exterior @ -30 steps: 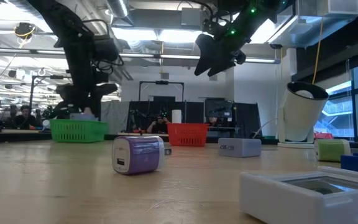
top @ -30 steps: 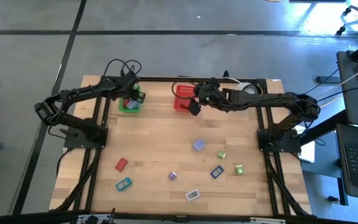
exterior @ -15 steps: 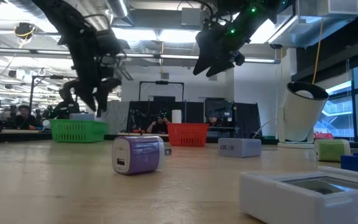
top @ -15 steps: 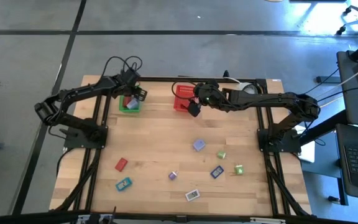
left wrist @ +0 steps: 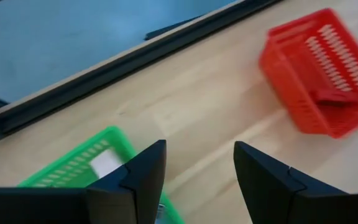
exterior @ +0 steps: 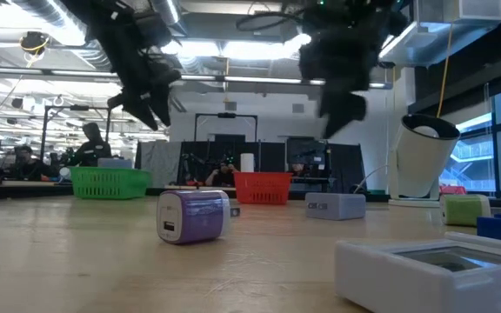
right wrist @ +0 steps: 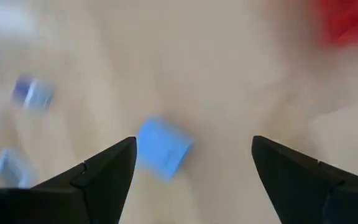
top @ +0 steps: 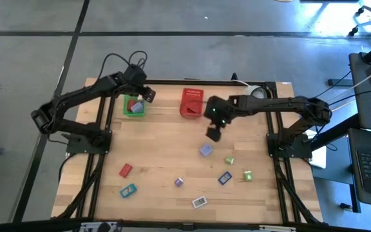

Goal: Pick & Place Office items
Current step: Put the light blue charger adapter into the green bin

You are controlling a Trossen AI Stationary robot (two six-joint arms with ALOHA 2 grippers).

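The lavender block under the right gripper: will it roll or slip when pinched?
The lavender block looks boxy with flat faces, so it probably sits still rather than rolling. Its surface looks smooth, so it may skate on the bare wooden table if nudged off-centre. The right gripper is open wider than the block, so a centred pinch should hold.

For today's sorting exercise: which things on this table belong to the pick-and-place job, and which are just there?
Job things: lavender block, green blocks, blue piece, red block, teal piece, white piece, small purple block, green basket, red basket.

Just there: white cup-like thing.
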